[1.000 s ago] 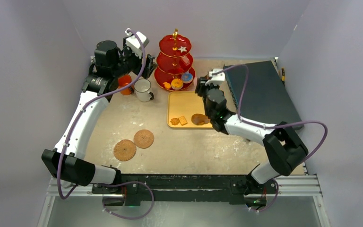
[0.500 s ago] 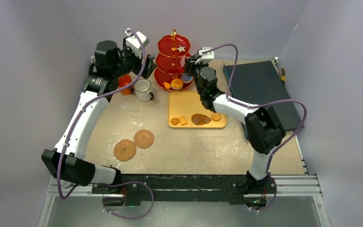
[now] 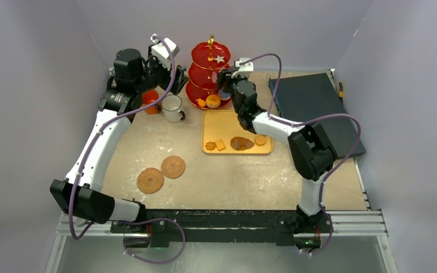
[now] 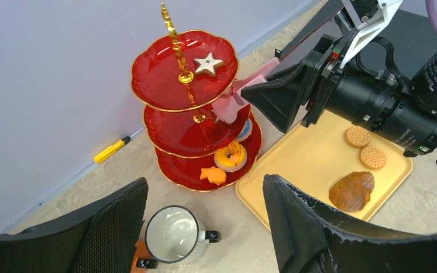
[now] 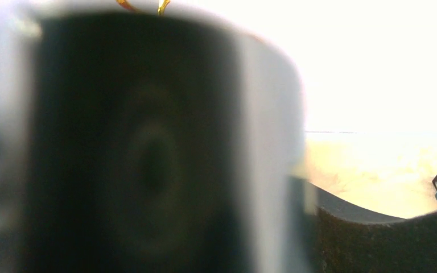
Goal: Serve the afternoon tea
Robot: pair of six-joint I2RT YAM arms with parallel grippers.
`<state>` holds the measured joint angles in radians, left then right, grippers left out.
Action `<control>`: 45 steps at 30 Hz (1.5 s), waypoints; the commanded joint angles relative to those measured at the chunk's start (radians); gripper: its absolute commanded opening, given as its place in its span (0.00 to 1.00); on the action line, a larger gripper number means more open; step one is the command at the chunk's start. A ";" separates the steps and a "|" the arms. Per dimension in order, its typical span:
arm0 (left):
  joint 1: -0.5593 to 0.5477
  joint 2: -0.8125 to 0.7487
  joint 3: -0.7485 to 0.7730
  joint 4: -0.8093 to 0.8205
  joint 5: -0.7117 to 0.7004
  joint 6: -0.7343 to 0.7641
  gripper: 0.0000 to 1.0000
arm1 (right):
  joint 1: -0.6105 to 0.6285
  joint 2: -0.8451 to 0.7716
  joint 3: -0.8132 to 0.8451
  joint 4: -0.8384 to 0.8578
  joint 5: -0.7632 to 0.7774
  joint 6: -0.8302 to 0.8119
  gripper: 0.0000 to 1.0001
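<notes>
From above we see the red three-tier stand with a gold handle (image 3: 210,73) at the far middle of the table. The right gripper (image 3: 224,85) is close against its right side at the middle tier, and the white ceramic mug (image 3: 172,108) and orange mug (image 3: 149,101) stand just left of it. The left wrist view adds what that view hides: pink tongs (image 4: 229,107) at the right gripper's tips over the middle tier, a white star biscuit (image 4: 207,63) on the top tier and an iced ring doughnut (image 4: 230,156) on the bottom one. Whether the right jaws grip the tongs we cannot tell; the right wrist view is a dark blur. The left gripper (image 3: 176,79) hangs wide open and empty, left of the stand. Two round biscuits (image 4: 357,136) and a brown pastry (image 4: 351,190) lie on the flat yellow rectangular tray (image 4: 296,170) just near of the stand.
</notes>
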<state>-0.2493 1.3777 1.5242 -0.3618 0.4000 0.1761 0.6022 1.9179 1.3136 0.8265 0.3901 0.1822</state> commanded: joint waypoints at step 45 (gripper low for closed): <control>0.025 0.079 0.057 -0.260 -0.155 -0.032 0.76 | -0.013 -0.622 -0.718 -0.332 0.310 0.228 0.65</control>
<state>-0.2314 1.4670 1.5524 -0.6338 0.2604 0.1589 0.5983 1.2575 0.5644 0.4366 0.6685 0.3866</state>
